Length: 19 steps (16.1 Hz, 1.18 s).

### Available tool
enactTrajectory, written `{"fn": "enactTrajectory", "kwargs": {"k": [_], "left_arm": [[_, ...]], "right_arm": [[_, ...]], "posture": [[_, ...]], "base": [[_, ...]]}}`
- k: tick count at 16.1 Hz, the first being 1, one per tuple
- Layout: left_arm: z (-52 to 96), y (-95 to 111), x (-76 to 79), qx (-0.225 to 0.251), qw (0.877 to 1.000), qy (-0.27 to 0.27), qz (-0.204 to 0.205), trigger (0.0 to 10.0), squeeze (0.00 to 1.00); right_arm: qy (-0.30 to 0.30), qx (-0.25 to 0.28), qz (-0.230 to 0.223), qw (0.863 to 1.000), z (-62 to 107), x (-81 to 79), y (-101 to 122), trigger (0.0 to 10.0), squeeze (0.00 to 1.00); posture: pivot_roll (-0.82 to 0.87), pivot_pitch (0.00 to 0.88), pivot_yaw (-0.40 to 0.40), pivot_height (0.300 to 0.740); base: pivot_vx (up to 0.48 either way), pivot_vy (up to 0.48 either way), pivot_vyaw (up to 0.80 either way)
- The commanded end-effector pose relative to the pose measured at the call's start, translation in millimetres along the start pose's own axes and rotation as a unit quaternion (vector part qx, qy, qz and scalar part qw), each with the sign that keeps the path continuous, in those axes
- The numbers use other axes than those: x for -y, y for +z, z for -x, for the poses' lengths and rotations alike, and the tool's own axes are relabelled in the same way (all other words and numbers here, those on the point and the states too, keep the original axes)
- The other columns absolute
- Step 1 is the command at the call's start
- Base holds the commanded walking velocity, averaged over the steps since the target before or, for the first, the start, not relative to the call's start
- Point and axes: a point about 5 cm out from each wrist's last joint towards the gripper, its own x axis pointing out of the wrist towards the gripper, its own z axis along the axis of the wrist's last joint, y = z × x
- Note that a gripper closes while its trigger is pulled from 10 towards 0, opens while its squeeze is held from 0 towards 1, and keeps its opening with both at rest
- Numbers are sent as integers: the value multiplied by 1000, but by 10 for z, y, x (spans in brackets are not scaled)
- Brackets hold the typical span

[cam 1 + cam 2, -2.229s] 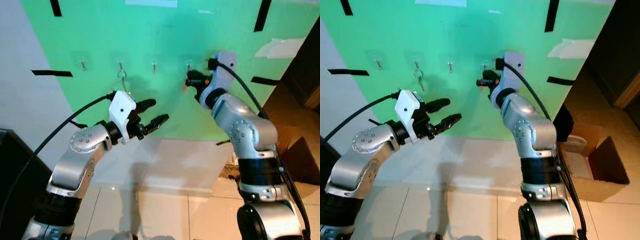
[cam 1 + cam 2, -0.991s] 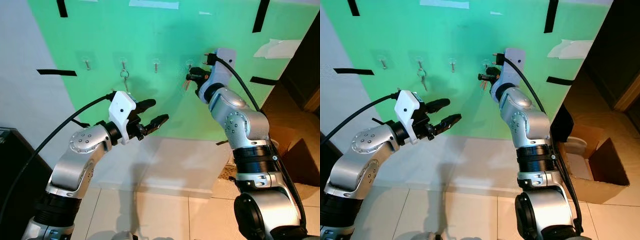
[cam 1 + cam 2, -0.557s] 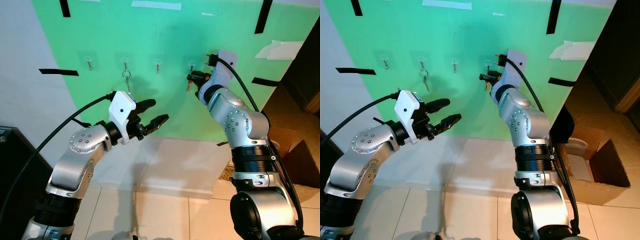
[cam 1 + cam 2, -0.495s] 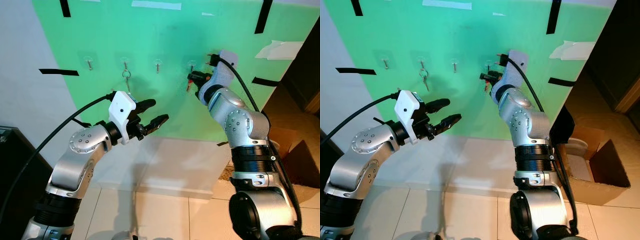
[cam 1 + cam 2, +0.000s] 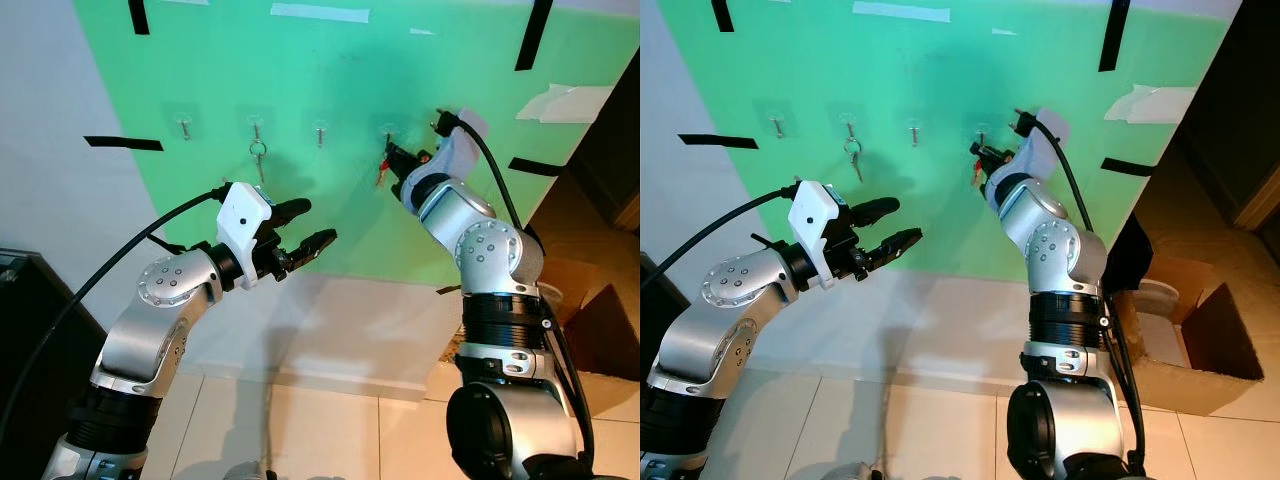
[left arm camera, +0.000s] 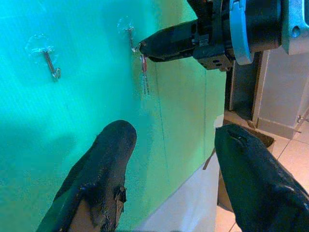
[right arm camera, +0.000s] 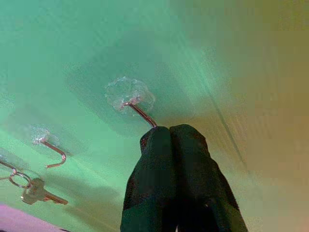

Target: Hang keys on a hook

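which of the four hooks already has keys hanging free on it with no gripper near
The second hook from the robot's left: a ring of keys dangles from it untouched. The right gripper is up at the fourth hook; the other two are bare.

Bright, even light; soft wall shadows

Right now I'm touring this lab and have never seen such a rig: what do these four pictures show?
It is a humanoid robot with two silver arms, each ending in a two-fingered black tool. The two wide pictures come from its head cameras; the other two look along each wrist. It faces a green board with four clear hooks. The right tool is shut at the rightmost hook, a set of keys dangling under its tips. The left tool hovers open and empty, off the board. Another key hangs on the second hook from the left.
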Motion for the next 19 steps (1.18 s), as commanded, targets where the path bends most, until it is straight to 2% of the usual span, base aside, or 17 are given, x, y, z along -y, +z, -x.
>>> {"fn": "enactTrajectory", "kwargs": {"k": [1, 3, 10, 11, 12, 13, 19], "left_arm": [[11, 41, 3, 4, 1000, -2, -5, 10000, 0], [7, 45, 0, 4, 1000, -1, -5, 10000, 0], [6, 47, -8, 4, 1000, 1, -5, 10000, 0], [5, 48, -9, 5, 1000, 1, -5, 10000, 0], [4, 49, -9, 5, 1000, 1, -6, 10000, 0], [3, 50, -11, 5, 1000, 1, -6, 10000, 0], [3, 56, -9, 5, 1000, 0, -7, 10000, 0]], "right_arm": [[-45, -57, -23, 997, -12, 192, -210, 10000, 0], [-40, -64, -51, 996, -18, 181, -223, 10000, 0], [-41, -61, -58, 996, -17, 199, -190, 10000, 0], [-40, -59, -60, 996, -18, 198, -183, 10000, 478], [-40, -58, -60, 996, -18, 199, -181, 10000, 478], [-36, -54, -64, 996, -17, 194, -167, 10000, 1000], [-33, -46, -46, 997, 48, 205, -103, 10000, 1000]], "posture": [[-4, 0, 4, 740], [-2, 0, 3, 740], [0, 0, 2, 740], [0, 0, 2, 740], [0, 0, 2, 740], [0, 0, 4, 740], [0, 0, 6, 740]], "base": [[0, 0, 0], [0, 0, 0], [0, 0, 0], [0, 0, 0], [0, 0, 0], [0, 0, 0], [0, 0, 0]]}}
